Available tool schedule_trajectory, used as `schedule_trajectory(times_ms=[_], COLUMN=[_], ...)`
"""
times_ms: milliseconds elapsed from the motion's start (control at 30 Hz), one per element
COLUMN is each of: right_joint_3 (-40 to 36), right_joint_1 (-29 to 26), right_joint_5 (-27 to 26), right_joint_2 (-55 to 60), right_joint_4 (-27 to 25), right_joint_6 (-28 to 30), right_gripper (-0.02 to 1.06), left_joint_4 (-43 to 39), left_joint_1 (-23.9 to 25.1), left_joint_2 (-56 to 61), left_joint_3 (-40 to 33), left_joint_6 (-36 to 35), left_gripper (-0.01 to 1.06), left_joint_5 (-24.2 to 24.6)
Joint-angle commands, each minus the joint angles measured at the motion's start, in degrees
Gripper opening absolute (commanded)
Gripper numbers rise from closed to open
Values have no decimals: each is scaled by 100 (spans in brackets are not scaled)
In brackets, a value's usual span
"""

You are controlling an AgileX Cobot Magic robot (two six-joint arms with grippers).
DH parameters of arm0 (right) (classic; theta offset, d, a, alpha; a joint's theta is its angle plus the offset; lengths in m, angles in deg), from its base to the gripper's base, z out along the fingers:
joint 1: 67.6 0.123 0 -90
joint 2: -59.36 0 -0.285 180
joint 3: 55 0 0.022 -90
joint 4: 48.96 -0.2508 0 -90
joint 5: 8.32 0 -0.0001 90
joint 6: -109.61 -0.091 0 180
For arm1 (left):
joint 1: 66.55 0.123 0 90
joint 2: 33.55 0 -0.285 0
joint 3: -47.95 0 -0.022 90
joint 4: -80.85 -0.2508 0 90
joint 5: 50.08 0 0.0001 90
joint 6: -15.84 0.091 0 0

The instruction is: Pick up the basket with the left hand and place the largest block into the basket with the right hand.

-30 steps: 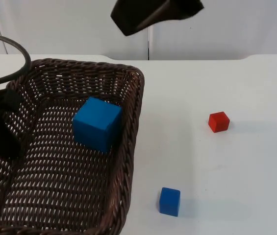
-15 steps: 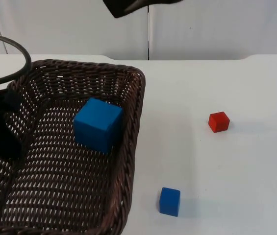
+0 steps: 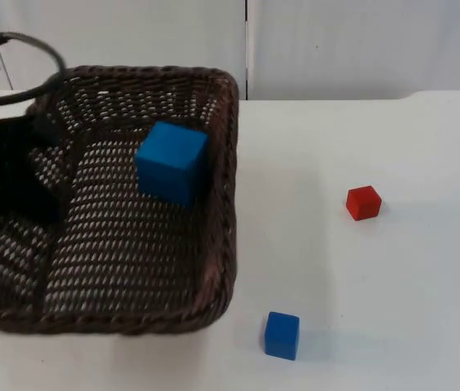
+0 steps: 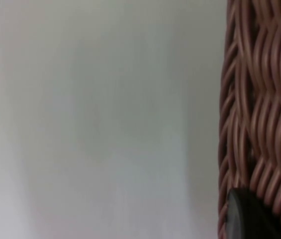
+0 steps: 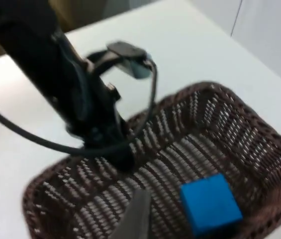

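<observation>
Large blue block (image 3: 171, 160) lying inside the dark wicker basket (image 3: 221, 244), toward its far right corner, close to the right wall. Same block (image 5: 211, 203) on the woven floor in the right wrist view. Basket at the counter's (image 3: 392, 277) left side, gripped at its left wall by the left gripper (image 3: 19, 183) — jaws pinching the wicker rim, one black fingertip (image 4: 247, 216) pressed against the weave (image 4: 259, 99). Left arm (image 5: 75, 94) reaching down to the basket rim. Right gripper (image 5: 135, 219) drawn back clear of the basket, out of the top view; cannot tell how its jaws stand. Outside the basket: small blue block (image 3: 282, 335) just off its near right corner, small red block (image 3: 364, 202) well apart to the right.
</observation>
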State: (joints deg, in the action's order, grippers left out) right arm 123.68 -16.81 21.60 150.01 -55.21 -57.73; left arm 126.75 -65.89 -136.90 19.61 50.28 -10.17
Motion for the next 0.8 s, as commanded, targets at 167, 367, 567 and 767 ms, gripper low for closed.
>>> schedule_trajectory(times_ms=[167,367,567,767], right_joint_3=[27,27,27,27], right_joint_1=[27,27,27,27], right_joint_5=[-25,-54,71,103], right_joint_2=[-144,-341,-554,-594], right_joint_4=[6,17,17,17], right_joint_6=[-21,-21,-39,-35], right_gripper=[80,80,80,80], left_joint_4=[543,640,951,1095], left_joint_1=[-464,-945,-1073,-1073], left_joint_2=[-991,-1952,-2792,-3297], left_joint_3=[922,1835,2633,3144], left_joint_6=[18,18,18,18], left_gripper=[0,0,0,0], left_joint_5=[-13,-120,-122,-77])
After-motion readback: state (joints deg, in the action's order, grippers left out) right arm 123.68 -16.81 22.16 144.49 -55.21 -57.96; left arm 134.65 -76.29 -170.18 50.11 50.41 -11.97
